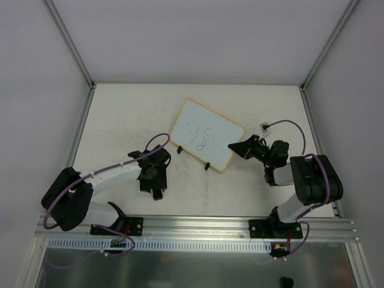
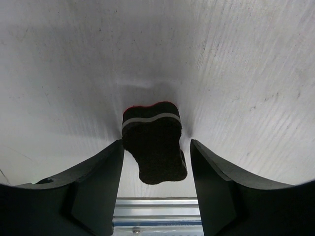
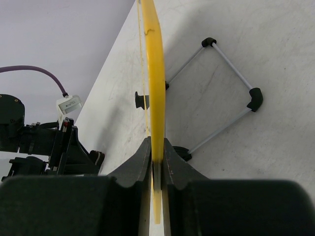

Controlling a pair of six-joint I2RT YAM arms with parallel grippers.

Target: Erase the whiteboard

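The whiteboard (image 1: 207,135) stands tilted on two black feet mid-table, with dark scribbles on its face. My right gripper (image 1: 236,146) is shut on its right edge. In the right wrist view the board's tan frame (image 3: 155,73) shows edge-on, clamped at my gripper (image 3: 157,147). My left gripper (image 1: 157,193) is near the table's front left and points down at the table. In the left wrist view my left gripper (image 2: 156,147) is open around the black eraser block (image 2: 152,142), which lies on the table with a grey and red stripe. The fingers stand apart from it on both sides.
A metal rail (image 1: 198,225) runs along the near edge under both arm bases. Metal frame posts (image 1: 72,42) rise at the back corners. A small white camera on a purple cable (image 1: 264,126) sits on the right arm, right of the board. White walls enclose the table.
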